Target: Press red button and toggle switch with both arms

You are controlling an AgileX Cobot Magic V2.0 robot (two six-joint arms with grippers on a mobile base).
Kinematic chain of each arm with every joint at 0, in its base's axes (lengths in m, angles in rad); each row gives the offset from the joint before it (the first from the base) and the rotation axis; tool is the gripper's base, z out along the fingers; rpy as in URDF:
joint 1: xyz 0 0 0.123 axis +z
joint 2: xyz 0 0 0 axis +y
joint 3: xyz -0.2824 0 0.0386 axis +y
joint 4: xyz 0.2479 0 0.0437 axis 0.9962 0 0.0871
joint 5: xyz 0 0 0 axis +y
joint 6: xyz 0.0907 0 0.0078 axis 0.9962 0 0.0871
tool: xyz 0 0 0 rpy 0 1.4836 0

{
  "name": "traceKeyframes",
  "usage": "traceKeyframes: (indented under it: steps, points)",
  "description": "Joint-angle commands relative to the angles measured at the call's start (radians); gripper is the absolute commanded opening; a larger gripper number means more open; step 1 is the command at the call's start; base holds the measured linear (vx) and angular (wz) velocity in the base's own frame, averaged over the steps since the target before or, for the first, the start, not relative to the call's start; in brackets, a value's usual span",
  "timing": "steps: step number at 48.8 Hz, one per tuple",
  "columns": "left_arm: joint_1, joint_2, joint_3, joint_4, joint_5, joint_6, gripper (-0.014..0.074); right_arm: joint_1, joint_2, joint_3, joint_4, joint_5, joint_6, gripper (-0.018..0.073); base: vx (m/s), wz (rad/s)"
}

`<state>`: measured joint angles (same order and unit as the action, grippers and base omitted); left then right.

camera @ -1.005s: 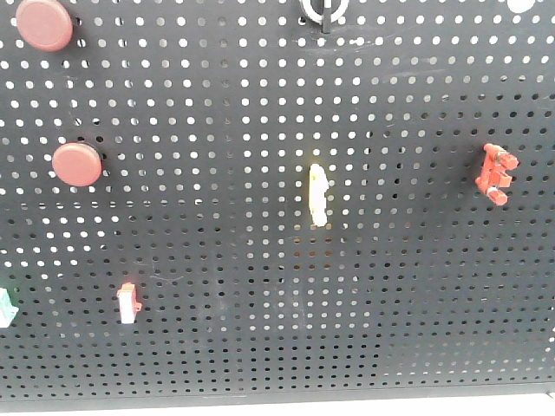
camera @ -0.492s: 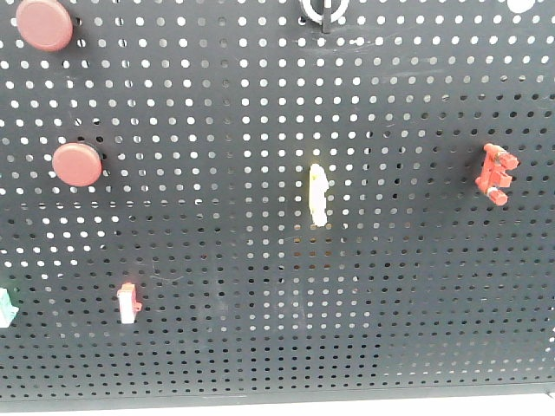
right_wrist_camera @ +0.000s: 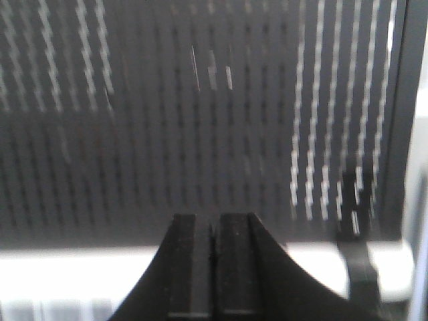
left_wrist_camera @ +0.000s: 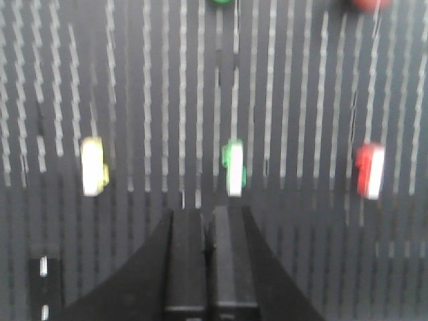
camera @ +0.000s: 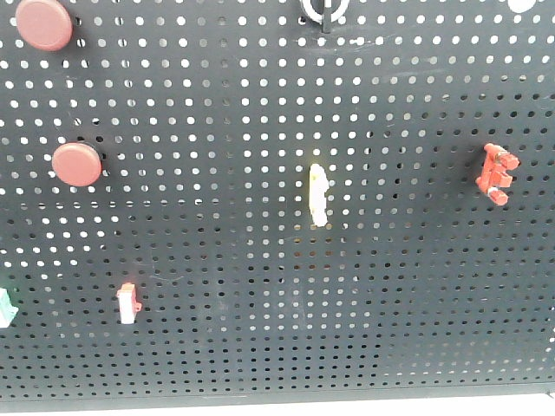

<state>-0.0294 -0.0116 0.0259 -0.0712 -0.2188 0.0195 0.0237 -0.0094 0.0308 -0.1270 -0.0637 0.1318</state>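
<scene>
Two round red buttons sit on the black pegboard (camera: 260, 104) in the front view: one (camera: 43, 23) at the top left, one (camera: 77, 165) below it. The toggle switch (camera: 323, 10), black with a pale ring, is cut off by the top edge. Neither arm shows in the front view. My left gripper (left_wrist_camera: 208, 212) is shut and empty, pointing at the board just below a green-and-white switch (left_wrist_camera: 233, 168). My right gripper (right_wrist_camera: 214, 218) is shut and empty, facing a bare stretch of pegboard near its lower edge. Both wrist views are motion-blurred.
The board also carries a pale yellow upright switch (camera: 318, 196), a red blocky switch (camera: 496, 174), a small red-and-white switch (camera: 127, 303) and a green one (camera: 5, 308) at the left edge. The left wrist view shows yellow (left_wrist_camera: 92, 166) and red (left_wrist_camera: 370, 170) switches.
The front view is nearly unchanged; the board and its switches stay where they were and no arm has entered it.
</scene>
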Motion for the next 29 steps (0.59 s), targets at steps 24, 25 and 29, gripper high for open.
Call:
traceKeyframes:
  steps: [24,25,29]
  points:
    - [-0.003,0.305,-0.787,0.034,0.144,0.027,0.0002,-0.006,0.338,-0.677,-0.056,0.025,-0.005,0.0000,0.00,0.00]
    - [-0.003,0.330,-0.808,0.032,0.152,0.027,0.0002,-0.006,0.363,-0.687,-0.056,0.025,-0.005,0.0000,0.00,0.00]
    - [-0.003,0.410,-0.857,0.032,0.172,0.025,0.0002,-0.006,0.437,-0.725,-0.056,0.023,-0.005,0.0000,0.00,0.00]
